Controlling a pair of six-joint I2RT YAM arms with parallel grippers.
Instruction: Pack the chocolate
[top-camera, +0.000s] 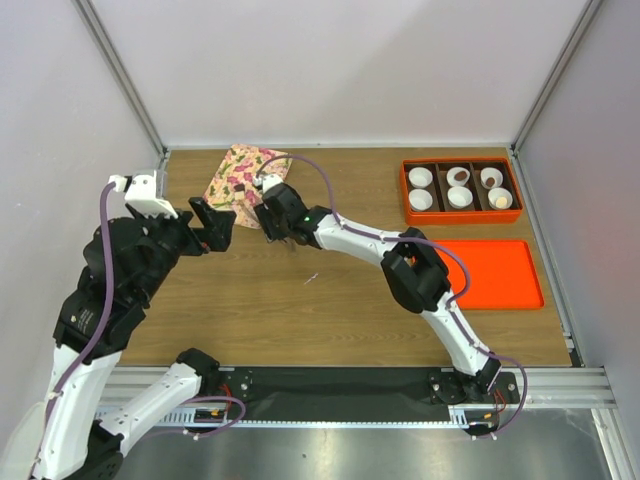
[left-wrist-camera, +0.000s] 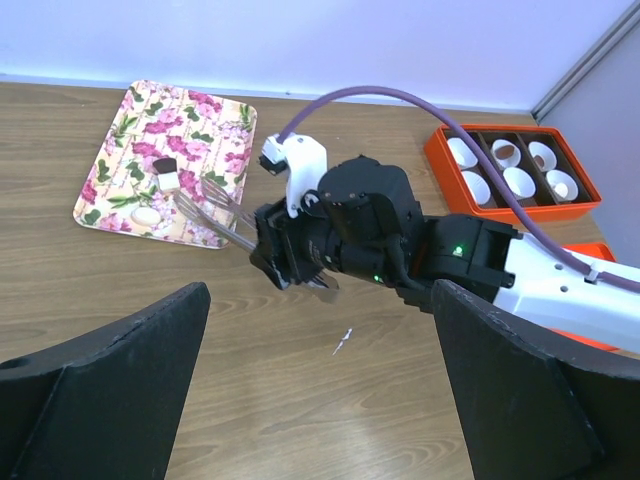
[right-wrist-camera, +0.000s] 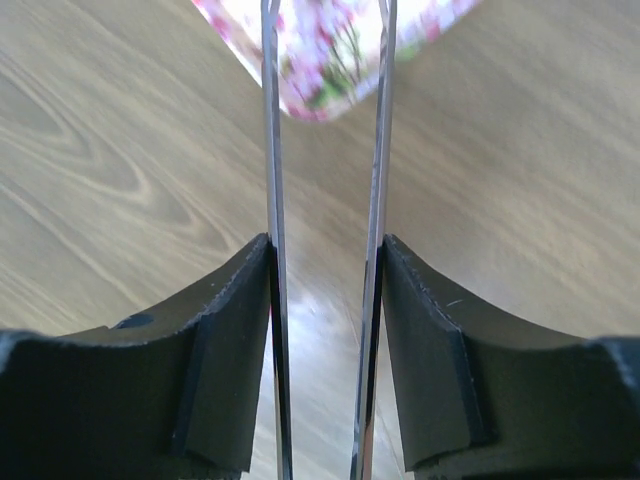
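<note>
— Chocolate (left-wrist-camera: 165, 176), where did it sit?
— One dark lump lay on the flowered tray (left-wrist-camera: 113, 205) at the far left of the tabletop (top-camera: 330, 310), with a pale oval piece (left-wrist-camera: 147, 215) just beside it. Another brown piece (top-camera: 459, 175) sat in a paper cup in the orange box (top-camera: 404, 190).
— Which part of the box?
— The middle compartment, back row. The box stood at the far right and held six white paper cups (top-camera: 421, 199), two to a compartment. A flat orange tray (top-camera: 490, 272) lay on the wood just in front of it.
— What was the right end effector (right-wrist-camera: 325, 250) doing?
— It was clamped on a pair of metal tongs (left-wrist-camera: 225, 228). The wrist view showed both blades pressed between the black fingers (right-wrist-camera: 220, 330). The forked tips reached over the right part of the flowered tray, near the dark lump but apart from it. Whether they touched the tray, I could not tell.
— Did the tongs carry anything?
— Nothing showed between the tips.
— And the left end effector (top-camera: 212, 222)?
— Spread wide and holding nothing. It hung over the tabletop just beside the flowered tray, facing the right arm.
</note>
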